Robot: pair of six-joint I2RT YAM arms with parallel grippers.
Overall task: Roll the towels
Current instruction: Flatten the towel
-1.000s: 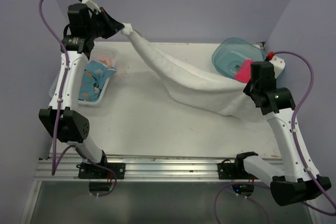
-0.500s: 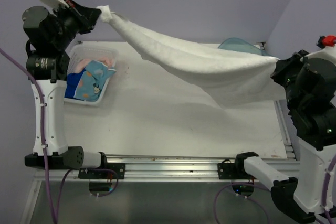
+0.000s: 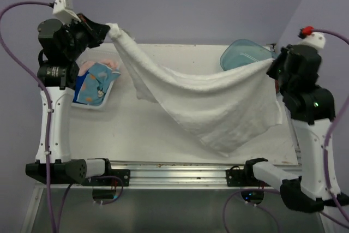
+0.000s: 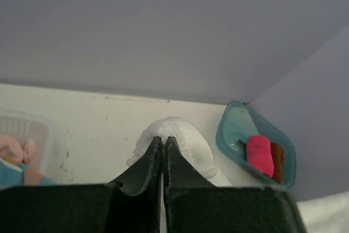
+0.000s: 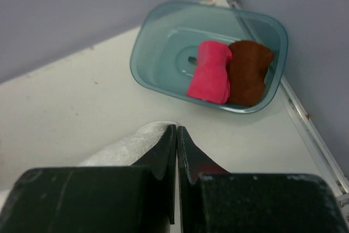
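Observation:
A white towel point(image 3: 212, 102) hangs spread in the air between both arms, its lower edge sagging toward the table. My left gripper point(image 3: 110, 30) is shut on its upper left corner point(image 4: 180, 135). My right gripper point(image 3: 271, 68) is shut on the opposite corner point(image 5: 131, 143). Rolled hot pink point(image 5: 210, 71) and brown point(image 5: 248, 71) towels lie side by side in the teal tub point(image 5: 158, 47). A cartoon-print light blue towel point(image 3: 97, 83) and a peach one point(image 3: 110, 61) lie in the white basket point(image 3: 90, 105) at the left.
The teal tub point(image 3: 240, 54) stands at the back right corner, partly behind the hanging towel. The white basket point(image 4: 27, 129) sits at the left edge. Purple walls close in the back and both sides. A metal rail point(image 3: 174, 170) runs along the near edge.
Both arms have come down and inward from a stretched, high pose. The white towel, pulled taut half a second ago, now hangs slack and spread wider, sagging toward the table's front.

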